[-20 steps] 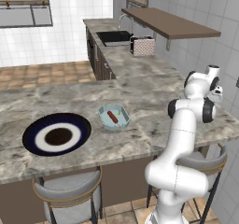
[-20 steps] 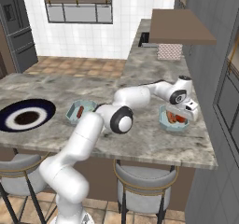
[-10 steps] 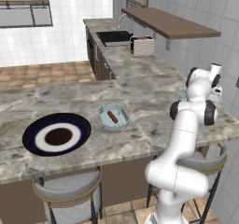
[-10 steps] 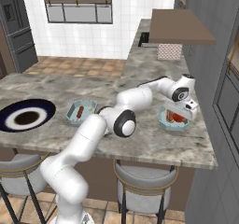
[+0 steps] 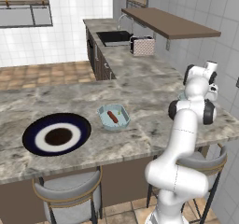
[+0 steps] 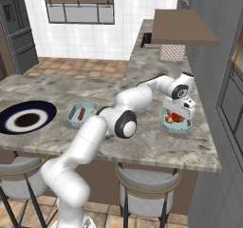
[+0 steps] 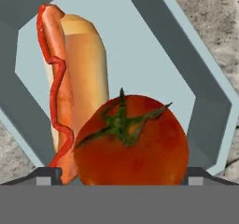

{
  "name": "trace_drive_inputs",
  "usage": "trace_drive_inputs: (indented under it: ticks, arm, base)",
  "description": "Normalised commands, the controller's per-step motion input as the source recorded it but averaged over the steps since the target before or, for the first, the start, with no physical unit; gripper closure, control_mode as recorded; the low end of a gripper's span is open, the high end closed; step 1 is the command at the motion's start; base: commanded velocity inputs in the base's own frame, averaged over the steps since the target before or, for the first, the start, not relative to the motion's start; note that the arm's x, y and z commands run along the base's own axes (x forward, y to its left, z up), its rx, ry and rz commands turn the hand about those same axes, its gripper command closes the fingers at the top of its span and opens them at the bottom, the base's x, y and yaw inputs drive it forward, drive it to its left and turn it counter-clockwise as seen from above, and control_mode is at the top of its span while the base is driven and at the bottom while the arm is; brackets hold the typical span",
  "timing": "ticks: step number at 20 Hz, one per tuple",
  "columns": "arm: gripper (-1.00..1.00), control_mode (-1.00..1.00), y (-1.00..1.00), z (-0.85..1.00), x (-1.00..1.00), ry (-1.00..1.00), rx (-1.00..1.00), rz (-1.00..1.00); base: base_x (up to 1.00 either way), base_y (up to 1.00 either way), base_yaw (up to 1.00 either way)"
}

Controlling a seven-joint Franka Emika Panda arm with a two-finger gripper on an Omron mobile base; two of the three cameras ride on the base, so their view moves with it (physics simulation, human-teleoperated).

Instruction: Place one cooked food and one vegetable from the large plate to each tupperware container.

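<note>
Grey marbled stone formed the counter [image 6: 142, 141], on which everything was laid out; the large plate [image 5: 35, 130] with its navy rim was taken as the landmark, and it was seen at the counter's left end in both base views; just to the right of the plate one pale blue-green tub [image 5: 113, 117] was found, and a bare reddish-brown sausage [image 5: 112, 116] and a tiny pale-green piece [image 5: 120, 111] were seen lying in it; the plate's dark centre was seen bare; well apart from the plate, toward the counter's far right end, a second tub [image 6: 176, 123] was placed; in the hand view this second tub [image 7: 140, 50] was seen close up, and a sausage in a tan bun [image 7: 74, 92] with a red wavy line along it was seen lying on its floor; a round red tomato [image 7: 130, 141] with a green stalk was seen beside the bun, touching it or just against it; the gripper [image 6: 177, 109] was held directly over the second tub; its two dark finger tips [image 7: 46, 175] were seen at either side of the tomato, spread wider than it and not pressed against it, so that the jaws were judged parted wide with nothing gripped; whether the tomato rested fully on the tub floor could not be told
</note>
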Motion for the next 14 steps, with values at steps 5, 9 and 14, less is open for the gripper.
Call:
trace_drive_inputs:
  ticks: [5,9,14]
  arm:
    - [-1.00,-1.00,-0.33,0.00,-0.30,-0.02,0.00,0.00]
    - [-1.00,-1.00,-0.01,0.21,-0.48,-0.12,0.00,0.00]
    - [-1.00,-1.00,0.46,0.62,-0.34,-0.16,0.00,0.02]
  base:
    - [0.00,0.00,0.00]
    - [0.00,0.00,0.00]
    - [0.00,0.00,0.00]
